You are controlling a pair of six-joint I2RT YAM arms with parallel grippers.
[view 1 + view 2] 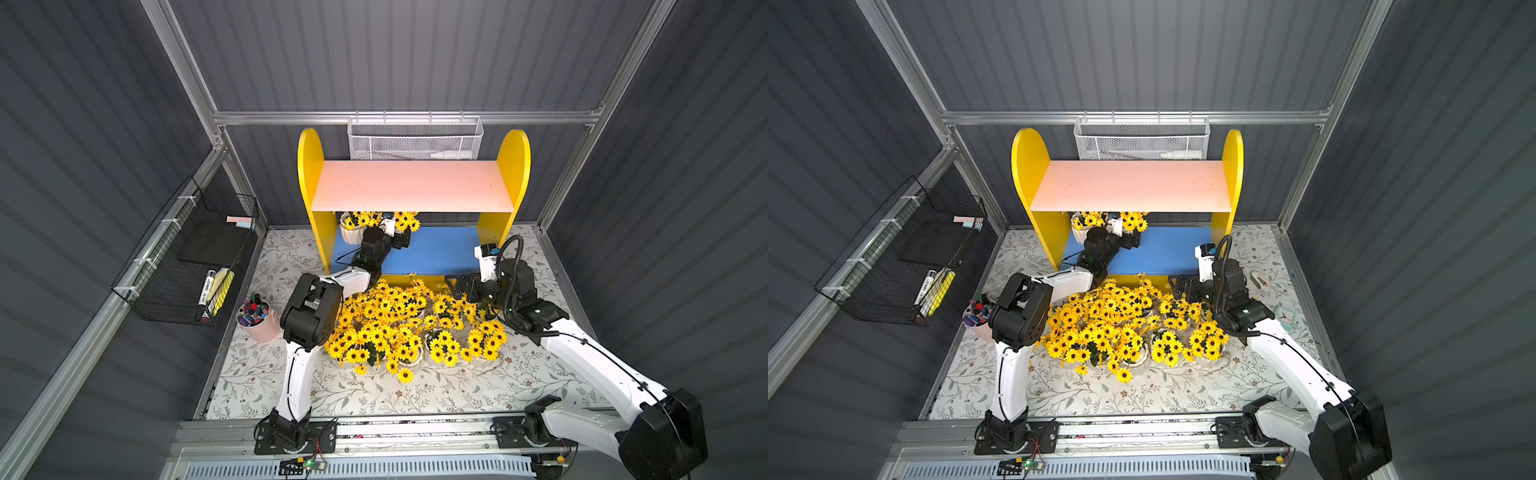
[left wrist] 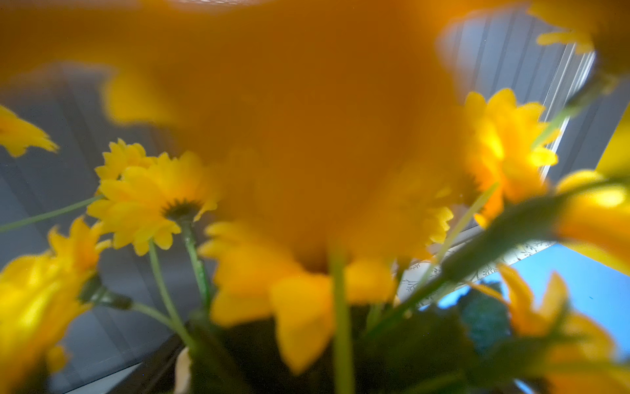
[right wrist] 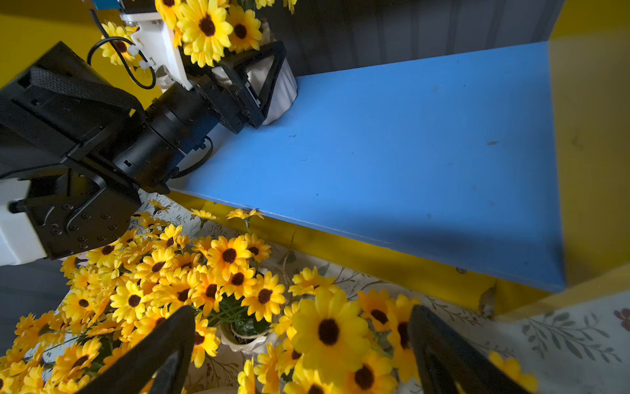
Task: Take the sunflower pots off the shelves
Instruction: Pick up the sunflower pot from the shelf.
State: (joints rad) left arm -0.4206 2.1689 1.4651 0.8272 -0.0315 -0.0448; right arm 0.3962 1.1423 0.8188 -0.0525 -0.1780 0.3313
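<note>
Toward the upper left of the right wrist view, the left claw (image 3: pixel 252 75) straddles a sunflower pot (image 3: pixel 284 88). One black triangular finger (image 3: pixel 275 80) lies against the pot's white ribbed wall. The far finger is hidden by blooms, so it cannot be told whether the claw is clenched or only set round the pot. That pot stands on the blue lower board (image 3: pixel 409 153) of the shelves (image 1: pixel 309 166), near the board's middle. Left of it in a top view, a second sunflower pot (image 1: pixel 351 235) sits on the same board, just beside the yellow side panel. The pink upper board (image 1: pixel 409 187) lies above both.

Along the bottom edge of the right wrist view, the right claw (image 3: pixel 300 310) is released. Its fingers are spread wide over blooms and grip nothing.

Below the shelves in both top views, the remaining sunflower pots (image 1: pixel 399 328) crowd together on the floral tabletop (image 1: pixel 415 395), near the middle of the frame. A pink cup of markers (image 1: pixel 266 328) stands to their left.
</note>
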